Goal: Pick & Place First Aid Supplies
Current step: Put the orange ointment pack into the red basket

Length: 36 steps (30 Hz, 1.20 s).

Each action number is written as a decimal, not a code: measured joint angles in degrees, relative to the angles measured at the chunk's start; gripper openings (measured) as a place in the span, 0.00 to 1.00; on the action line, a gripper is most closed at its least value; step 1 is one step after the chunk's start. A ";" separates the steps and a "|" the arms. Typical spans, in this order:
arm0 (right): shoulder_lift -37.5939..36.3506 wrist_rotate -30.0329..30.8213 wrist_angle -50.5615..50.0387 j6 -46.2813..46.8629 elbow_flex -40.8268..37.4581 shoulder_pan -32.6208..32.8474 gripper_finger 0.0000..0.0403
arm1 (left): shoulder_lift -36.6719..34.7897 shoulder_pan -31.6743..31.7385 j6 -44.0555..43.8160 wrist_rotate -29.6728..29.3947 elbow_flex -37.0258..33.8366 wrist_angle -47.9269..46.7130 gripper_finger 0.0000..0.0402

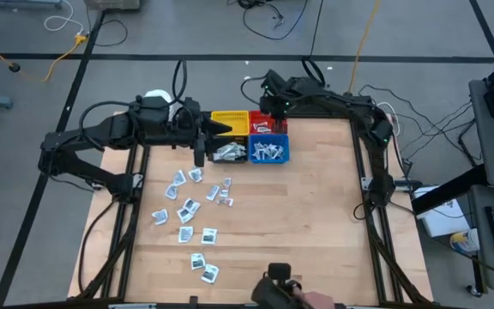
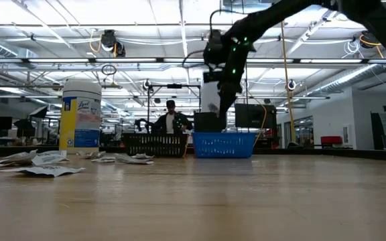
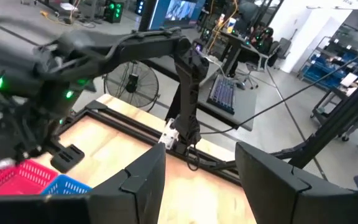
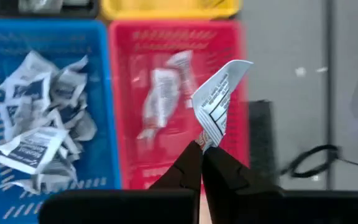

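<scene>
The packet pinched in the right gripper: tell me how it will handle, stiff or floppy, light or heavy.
The packet stands up from the shut right gripper with only a curl at its top corner, so it is probably thin but holds its shape. Pinched by one edge alone, it is likely very light. Those in the blue bin look crumpled, so it likely creases easily.

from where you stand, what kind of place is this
Most likely a robotics lab in an open industrial hall. The wooden table sits in a dark frame with cables trailing over the floor, the left wrist view shows a keyboard and a floor fan, and a person sits among workstations behind.
</scene>
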 joint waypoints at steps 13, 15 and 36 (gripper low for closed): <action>8.54 0.36 2.53 -2.49 -0.24 0.84 0.02 | 0.00 0.00 -0.28 -0.04 0.00 -0.55 0.50; 8.51 1.72 4.43 -2.30 -0.24 0.88 0.06 | 0.00 0.00 -0.44 -0.04 0.00 -0.55 0.50; -1.76 -6.96 6.13 17.22 -0.24 2.06 0.54 | 0.00 -0.02 0.07 0.00 0.00 -2.93 0.50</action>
